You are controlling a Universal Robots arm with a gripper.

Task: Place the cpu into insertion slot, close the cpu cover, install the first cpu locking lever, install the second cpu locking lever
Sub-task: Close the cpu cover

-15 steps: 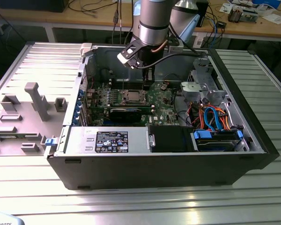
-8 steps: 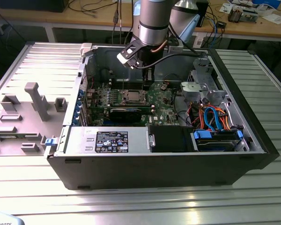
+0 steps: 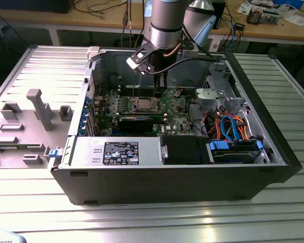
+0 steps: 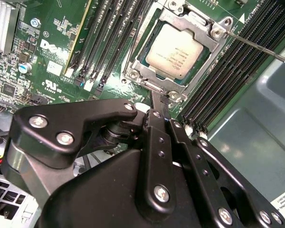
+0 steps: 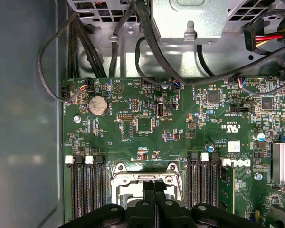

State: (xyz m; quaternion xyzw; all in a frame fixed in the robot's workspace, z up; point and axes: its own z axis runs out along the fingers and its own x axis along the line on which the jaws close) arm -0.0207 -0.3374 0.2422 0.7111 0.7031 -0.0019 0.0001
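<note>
In the exterior view the tool (image 3: 159,87) hangs inside the open computer case (image 3: 273,152), over the insertion slot (image 3: 142,104). In the second wrist view the cpu (image 4: 175,51) lies in that slot, framed by the lowered cpu cover (image 4: 143,72), the tool close beside it. In the first wrist view its 2 fingers (image 5: 149,192) are pressed together above the slot

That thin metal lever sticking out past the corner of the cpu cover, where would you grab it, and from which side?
Probably near its free end. The locking lever is a thin bare rod that runs out from the corner of the cpu cover over the memory slots, clear of the frame there. Come from above and pinch across the rod, not along it.
</note>
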